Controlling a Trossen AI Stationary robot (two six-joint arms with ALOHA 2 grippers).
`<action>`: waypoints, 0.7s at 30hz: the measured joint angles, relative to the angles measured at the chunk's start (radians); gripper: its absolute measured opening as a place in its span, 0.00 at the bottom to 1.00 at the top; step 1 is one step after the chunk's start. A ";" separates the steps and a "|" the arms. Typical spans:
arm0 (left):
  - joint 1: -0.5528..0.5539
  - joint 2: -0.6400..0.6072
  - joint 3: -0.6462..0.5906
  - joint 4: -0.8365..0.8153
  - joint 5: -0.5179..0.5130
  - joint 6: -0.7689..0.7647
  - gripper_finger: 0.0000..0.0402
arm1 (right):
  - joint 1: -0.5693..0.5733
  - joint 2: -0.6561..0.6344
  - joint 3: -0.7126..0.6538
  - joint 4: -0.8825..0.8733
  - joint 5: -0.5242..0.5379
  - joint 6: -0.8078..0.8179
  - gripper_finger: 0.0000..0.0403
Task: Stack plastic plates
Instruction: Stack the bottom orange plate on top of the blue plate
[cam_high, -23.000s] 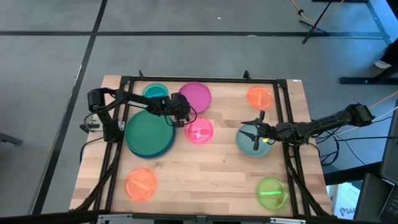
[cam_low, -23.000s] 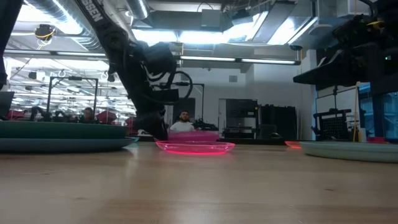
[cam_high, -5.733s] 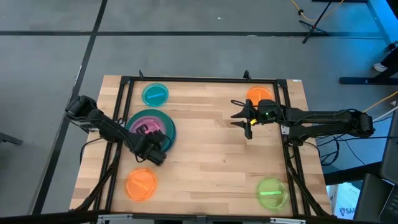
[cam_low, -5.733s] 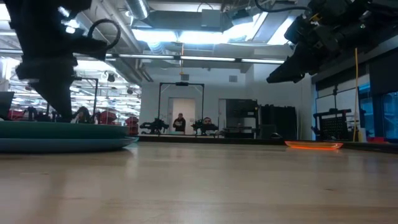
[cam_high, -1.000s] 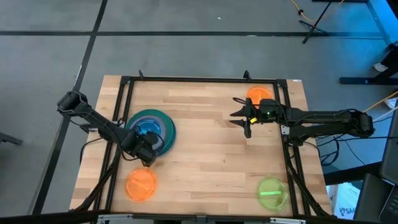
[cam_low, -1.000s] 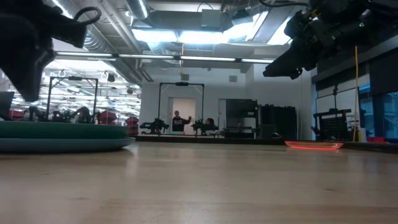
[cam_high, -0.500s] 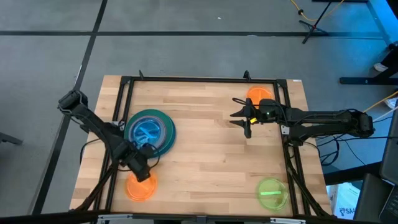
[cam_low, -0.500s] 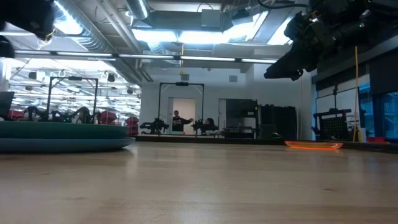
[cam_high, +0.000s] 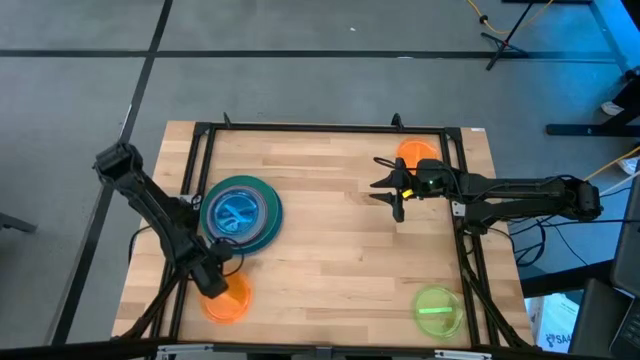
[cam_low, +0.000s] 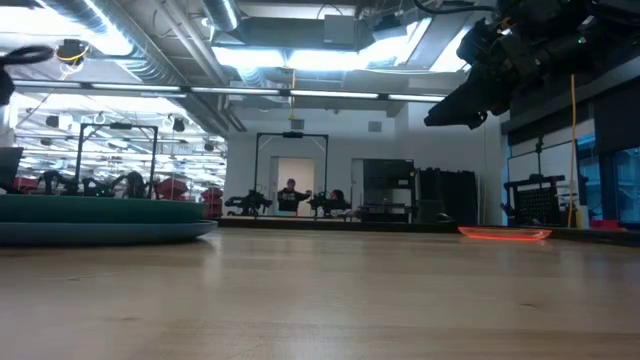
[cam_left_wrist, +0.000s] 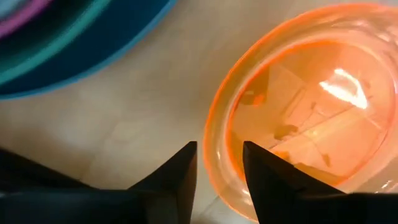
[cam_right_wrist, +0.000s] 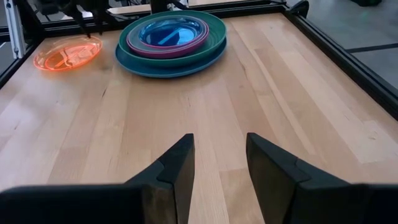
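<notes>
A stack of plates (cam_high: 240, 212) rests on the table's left half: a large blue one at the bottom, then teal, magenta and a small blue one on top (cam_right_wrist: 171, 37). An orange plate (cam_high: 230, 302) lies flat near the left near corner. My left gripper (cam_high: 214, 286) is open just above that plate's far rim (cam_left_wrist: 211, 140), one finger on either side of the rim. My right gripper (cam_high: 386, 192) hovers open over the table's right half, well above the wood (cam_low: 450, 105).
A second orange plate (cam_high: 418, 151) lies at the far right by the black frame rail (cam_high: 455, 170). A lime green plate (cam_high: 437, 310) sits at the near right corner. Bare wood (cam_high: 330, 250) stretches across the table's middle between the arms.
My left gripper has moved from the stack's near side toward the table's near edge and come down over the near-left orange plate's rim. The stack has stayed where it was.
</notes>
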 joint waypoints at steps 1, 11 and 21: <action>0.001 -0.008 -0.019 0.017 0.001 -0.001 0.30 | 0.000 0.000 0.000 0.000 0.000 0.000 0.34; 0.003 -0.055 -0.166 0.240 0.015 -0.018 0.29 | 0.000 0.000 0.000 -0.001 0.000 -0.001 0.34; 0.002 -0.060 -0.222 0.334 0.024 0.005 0.23 | 0.000 0.000 0.000 -0.001 0.000 -0.001 0.34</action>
